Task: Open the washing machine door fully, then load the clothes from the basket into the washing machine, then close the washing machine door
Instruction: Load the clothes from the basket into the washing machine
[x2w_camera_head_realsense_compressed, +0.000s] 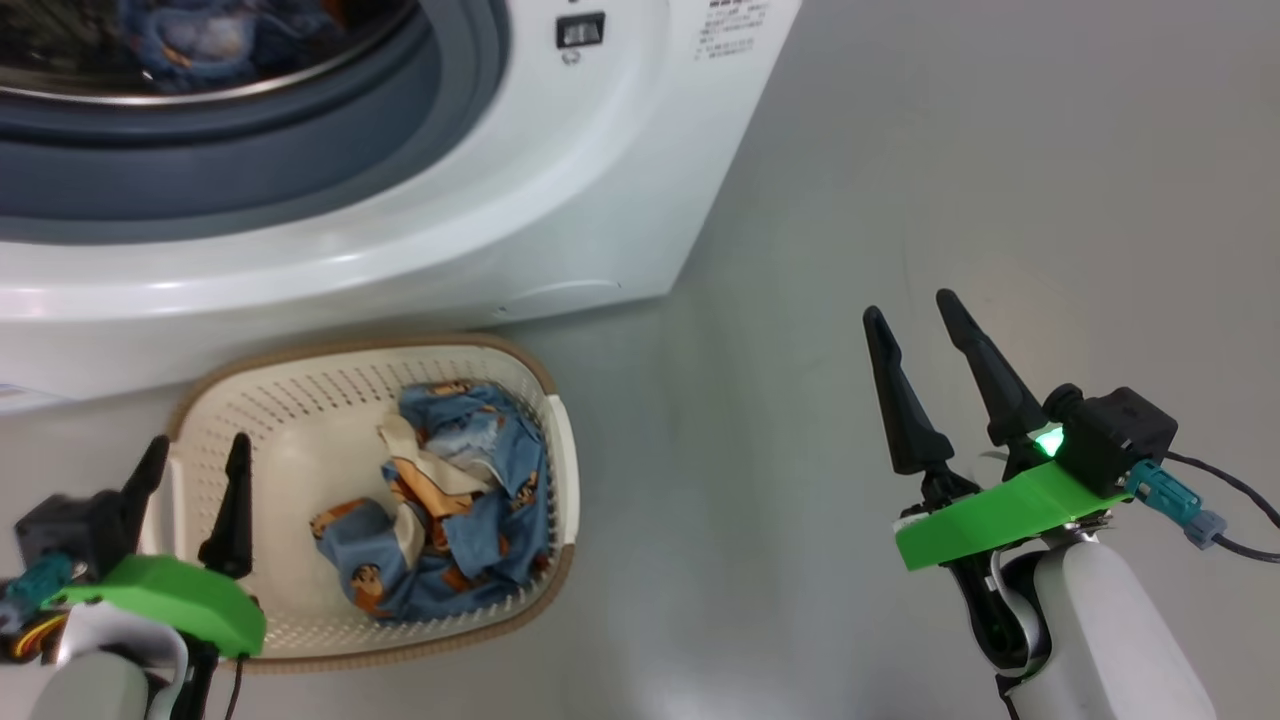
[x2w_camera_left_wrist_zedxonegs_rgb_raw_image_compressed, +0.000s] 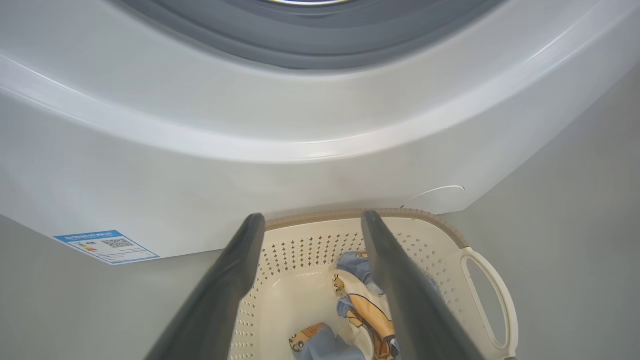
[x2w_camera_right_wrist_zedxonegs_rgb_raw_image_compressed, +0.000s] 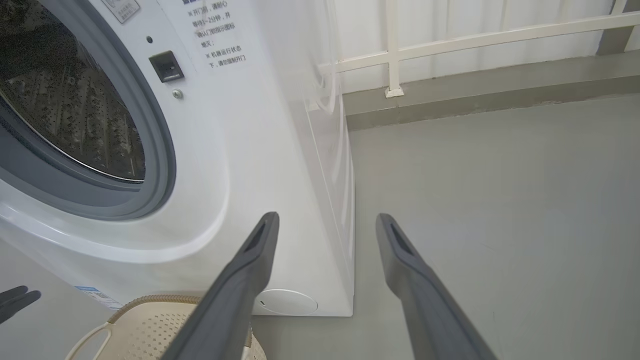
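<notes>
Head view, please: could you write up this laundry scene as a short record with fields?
machine: white front-loading washing machine, opening uncovered, blue fabric inside its steel drum
basket: cream perforated plastic basket on the grey floor, just before the machine
clothes: crumpled light-blue printed clothes toward the basket's right end
left gripper: open, empty, above the basket's left end
right gripper: open, empty, over bare floor

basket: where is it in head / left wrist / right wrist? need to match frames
Head view: basket at lower left, in front of the washing machine.
Left wrist view: bottom centre, seen between and past the left hand fingers.
Right wrist view: bottom left corner, cut off by the edge.
Shared landmark: the round cover low on the machine's front, just past the basket's rim.
</notes>
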